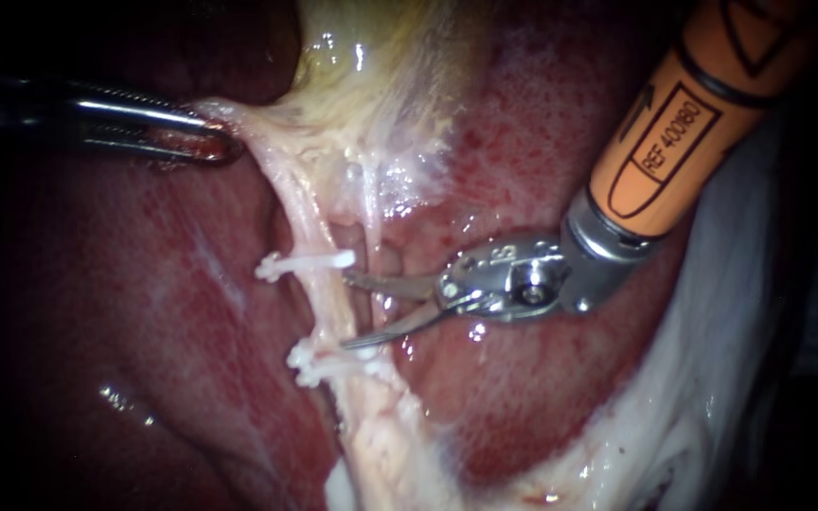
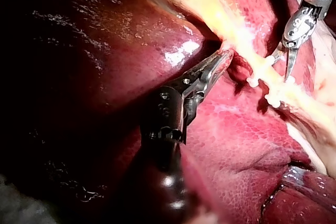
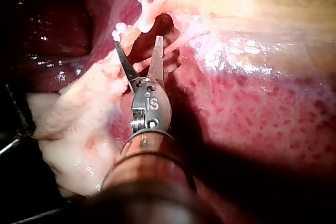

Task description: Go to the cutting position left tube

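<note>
**A:** Wet, dark red liver (image 1: 144,312) lies behind everything. Where does the right instrument (image 1: 346,310) stand?

**B:** It comes in from the upper right with its jaws spread. They are two thin blades, one tip just under the upper clip (image 1: 303,264) and the other just above the lower clip (image 1: 314,361). The left tube (image 1: 331,312) runs between those two clips, right at the blade tips. I cannot tell whether the tips touch it or stop just short.

**A:** And the left instrument (image 1: 220,140)?

**B:** Its jaws are pinched on pale tissue (image 1: 239,118) where the tube climbs toward the yellow gallbladder (image 1: 381,66). The tube looks drawn straight by that hold.

**A:** So what does the approach need?

**B:** In my judgement, a small advance. The tube should sit well inside the gap, crossing the blades squarely, about midway between the clips. Neither blade should ride on a clip. A second strand (image 1: 371,227) lies just beside the tube on the instrument's side, and it should stay outside the blades. Both tips should show beyond the tube's far edge before anything closes. The left hold should stay steady, so the tube does not sag away from the blades.
</note>
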Robot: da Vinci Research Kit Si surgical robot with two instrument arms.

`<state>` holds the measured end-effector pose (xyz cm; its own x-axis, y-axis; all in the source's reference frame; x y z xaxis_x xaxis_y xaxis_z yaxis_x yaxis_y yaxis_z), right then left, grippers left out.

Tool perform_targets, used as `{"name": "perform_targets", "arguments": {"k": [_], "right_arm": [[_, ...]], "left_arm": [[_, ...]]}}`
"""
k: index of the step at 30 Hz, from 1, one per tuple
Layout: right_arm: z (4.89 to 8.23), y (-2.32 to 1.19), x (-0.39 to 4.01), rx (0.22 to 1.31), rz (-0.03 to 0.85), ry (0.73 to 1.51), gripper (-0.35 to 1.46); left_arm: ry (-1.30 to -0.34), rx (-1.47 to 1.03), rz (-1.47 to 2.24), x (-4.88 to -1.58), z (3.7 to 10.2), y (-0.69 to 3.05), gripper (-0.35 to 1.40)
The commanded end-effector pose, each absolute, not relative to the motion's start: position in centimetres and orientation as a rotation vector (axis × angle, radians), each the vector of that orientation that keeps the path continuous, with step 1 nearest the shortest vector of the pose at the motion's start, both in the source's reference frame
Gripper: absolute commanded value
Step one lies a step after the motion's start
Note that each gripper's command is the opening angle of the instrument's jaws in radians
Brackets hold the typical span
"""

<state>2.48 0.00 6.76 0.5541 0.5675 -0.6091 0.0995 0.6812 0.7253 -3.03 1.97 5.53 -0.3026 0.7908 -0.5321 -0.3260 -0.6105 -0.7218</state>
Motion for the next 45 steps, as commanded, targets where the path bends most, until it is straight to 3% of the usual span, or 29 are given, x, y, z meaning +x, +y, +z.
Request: {"name": "perform_targets", "arguments": {"k": [1, 7, 12, 34, 45], "right_arm": [[6.79, -0.01, 2.47, 0.803, 0.310, 0.959, 1.45], [6.93, 0.00, 2.46, 0.820, 0.301, 0.956, 1.45], [6.91, 0.01, 2.51, 0.846, 0.290, 0.996, 1.45], [6.65, 0.05, 3.20, 0.943, 0.297, 1.111, 1.42], [6.30, 0.13, 3.28, 0.979, 0.316, 1.157, 1.40]], "left_arm": [[-0.642, -1.196, 1.975, -3.03, 5.53, 1.97, -0.35], [-0.642, -1.196, 1.975, -3.03, 5.53, 1.97, -0.35], [-0.641, -1.196, 1.975, -3.04, 5.54, 1.97, -0.35], [-0.641, -1.196, 1.974, -3.05, 5.54, 1.98, -0.35], [-0.641, -1.196, 1.975, -3.05, 5.55, 1.98, -0.35]]}}
